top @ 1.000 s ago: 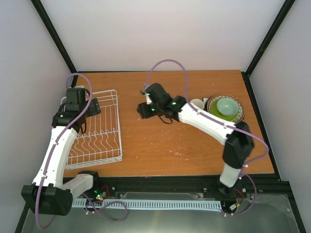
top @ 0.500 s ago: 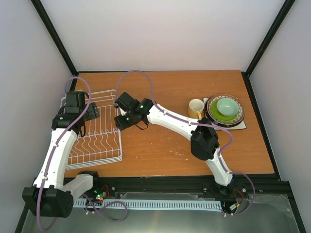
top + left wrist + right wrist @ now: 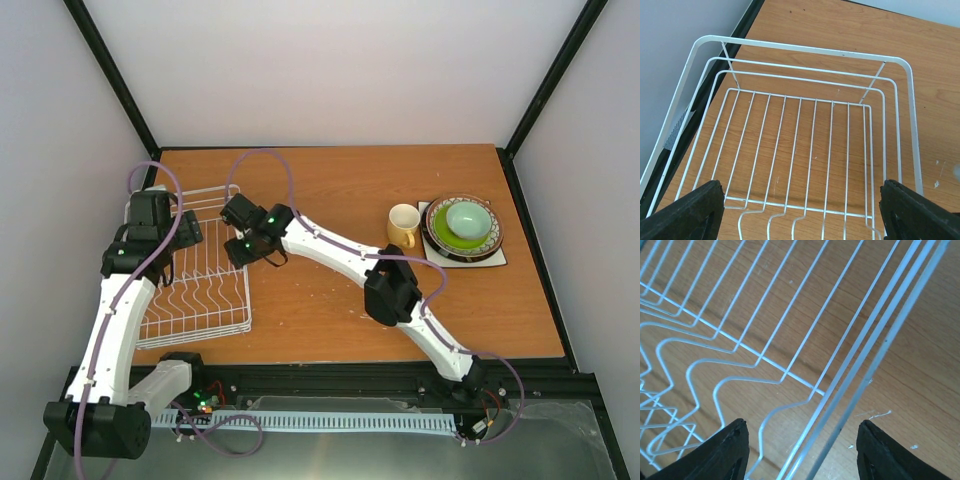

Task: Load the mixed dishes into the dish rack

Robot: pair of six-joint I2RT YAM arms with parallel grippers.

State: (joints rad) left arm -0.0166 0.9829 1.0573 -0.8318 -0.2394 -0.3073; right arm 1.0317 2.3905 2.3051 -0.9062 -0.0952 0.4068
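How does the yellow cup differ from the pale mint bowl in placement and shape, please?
The yellow cup stands directly on the table; the pale mint bowl sits atop the stacked plates. The cup is narrower, the bowl wider. Both stand mouth up, outside the dish rack.

Left wrist view: the rack's [image 3: 805, 50] near end is cut by the bottom edge, and the left end effector [image 3: 802, 210] shows only finger stubs cropped at both lower corners. Right wrist view: the rack runs off every side but the right, and the right end effector [image 3: 810, 450] is cropped the same way. Top view: the arms cover the rack's far end, so contact can't be told. The plates under the bowl [image 3: 468, 217] are mostly hidden. The square plate [image 3: 497, 260] shows corners only, and rim patterns are too small to read.
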